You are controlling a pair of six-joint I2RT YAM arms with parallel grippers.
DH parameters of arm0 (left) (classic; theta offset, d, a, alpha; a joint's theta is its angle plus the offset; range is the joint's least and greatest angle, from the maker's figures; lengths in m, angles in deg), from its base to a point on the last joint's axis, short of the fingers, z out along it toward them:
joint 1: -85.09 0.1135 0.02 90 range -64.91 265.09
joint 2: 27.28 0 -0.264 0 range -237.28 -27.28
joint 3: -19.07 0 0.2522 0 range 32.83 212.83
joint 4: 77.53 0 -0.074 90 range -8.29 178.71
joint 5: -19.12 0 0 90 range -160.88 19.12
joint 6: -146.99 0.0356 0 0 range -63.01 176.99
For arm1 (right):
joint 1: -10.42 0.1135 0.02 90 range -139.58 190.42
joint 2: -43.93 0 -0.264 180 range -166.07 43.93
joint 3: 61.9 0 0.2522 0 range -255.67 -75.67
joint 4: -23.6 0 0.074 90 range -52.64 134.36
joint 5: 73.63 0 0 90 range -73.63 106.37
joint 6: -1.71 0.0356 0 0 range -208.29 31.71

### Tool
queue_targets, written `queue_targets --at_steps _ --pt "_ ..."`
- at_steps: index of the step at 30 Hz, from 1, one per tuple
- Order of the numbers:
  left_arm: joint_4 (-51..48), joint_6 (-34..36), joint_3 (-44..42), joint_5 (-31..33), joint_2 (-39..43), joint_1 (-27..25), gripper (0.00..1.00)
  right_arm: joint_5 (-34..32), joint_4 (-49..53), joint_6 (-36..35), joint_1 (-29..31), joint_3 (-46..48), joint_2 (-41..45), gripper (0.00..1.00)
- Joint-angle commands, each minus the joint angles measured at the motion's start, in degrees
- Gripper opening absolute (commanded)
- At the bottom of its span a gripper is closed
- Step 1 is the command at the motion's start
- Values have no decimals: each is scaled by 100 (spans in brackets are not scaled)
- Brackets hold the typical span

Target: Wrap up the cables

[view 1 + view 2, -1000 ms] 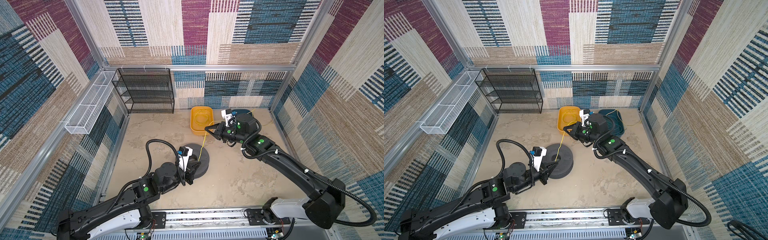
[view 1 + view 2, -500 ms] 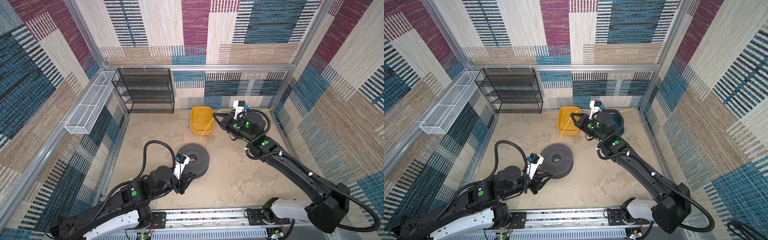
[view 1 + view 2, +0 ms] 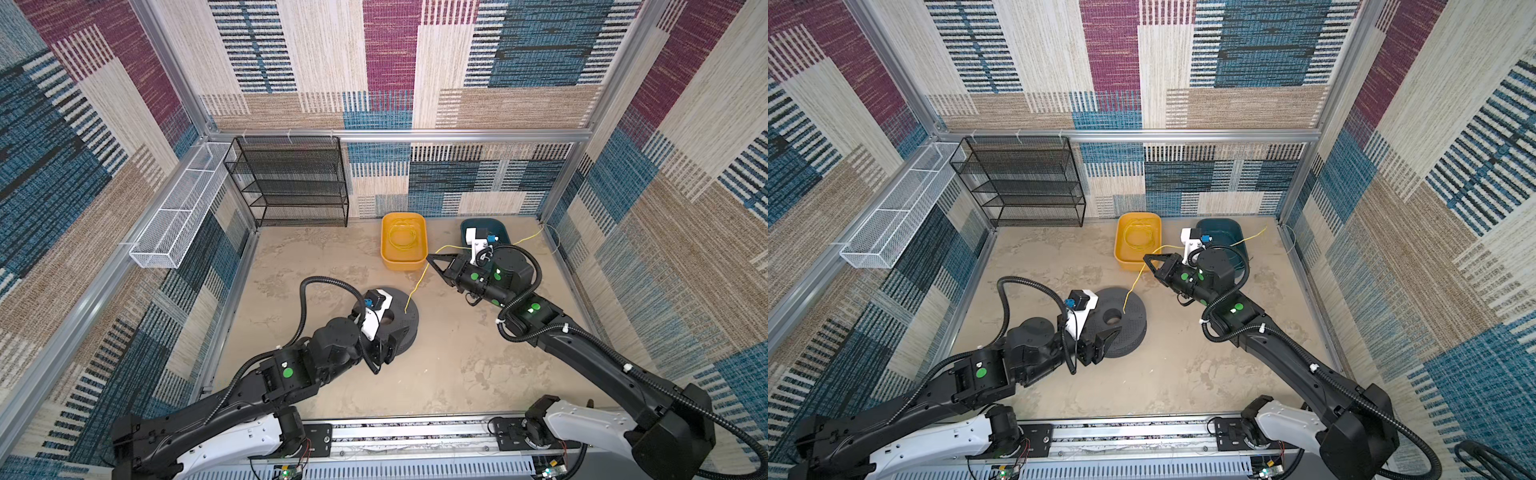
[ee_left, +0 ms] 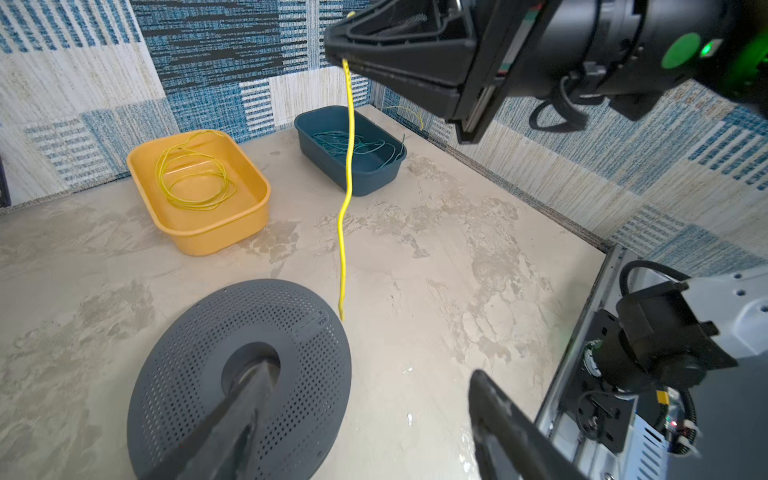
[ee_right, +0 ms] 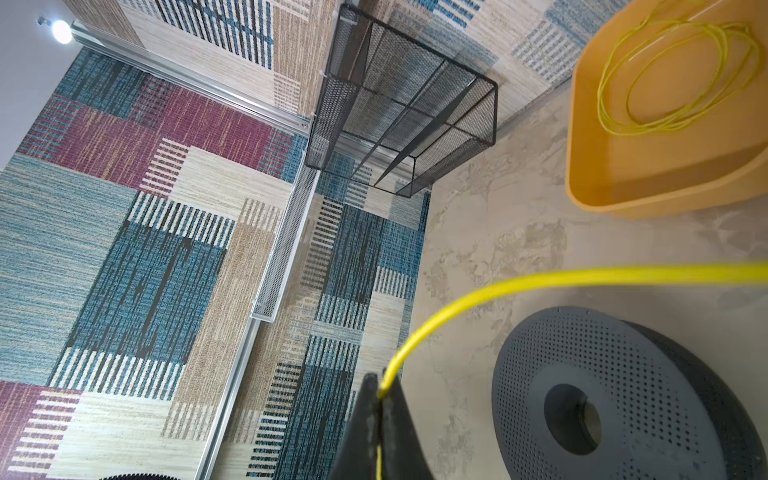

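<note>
1. Top views: right end effector (image 3: 430, 257) grips a thin bright yellow cable (image 3: 417, 284) hanging down to the round grey perforated spool (image 3: 405, 322) on the worktop (image 3: 457, 374)
2. Left wrist: left end effector (image 4: 372, 370) spread wide, empty, at the spool; cable's (image 4: 343, 232) loose end by its rim
3. Right wrist: jaws clamped on the cable (image 5: 457, 299)

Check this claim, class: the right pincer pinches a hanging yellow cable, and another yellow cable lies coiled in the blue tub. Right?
No: the coiled cable lies in the yellow tub, as the left wrist view shows. The right pincer does pinch the hanging cable.
</note>
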Motion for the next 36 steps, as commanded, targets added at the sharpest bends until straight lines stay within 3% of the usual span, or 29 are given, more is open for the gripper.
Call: queue_targets --at_steps 1,4,7,14,29,33,36 --pt "402 364 254 -172 -370 145 75 186 -257 133 30 196 197 0" --pt "519 305 352 -632 -628 368 71 122 -185 158 30 377 421 0" --pt "652 219 328 -1034 -738 578 61 101 -147 168 29 466 586 0" --pt "770 -2 294 -1769 -865 652 61 87 -197 198 32 601 701 0" --pt "826 -232 8 -1648 -1093 652 18 96 -352 377 39 941 984 0" --pt "727 -231 55 -1636 -1131 660 0 73 -347 345 39 923 960 0" --pt "823 -445 36 -1633 -1133 659 0 43 -311 316 39 901 934 0"
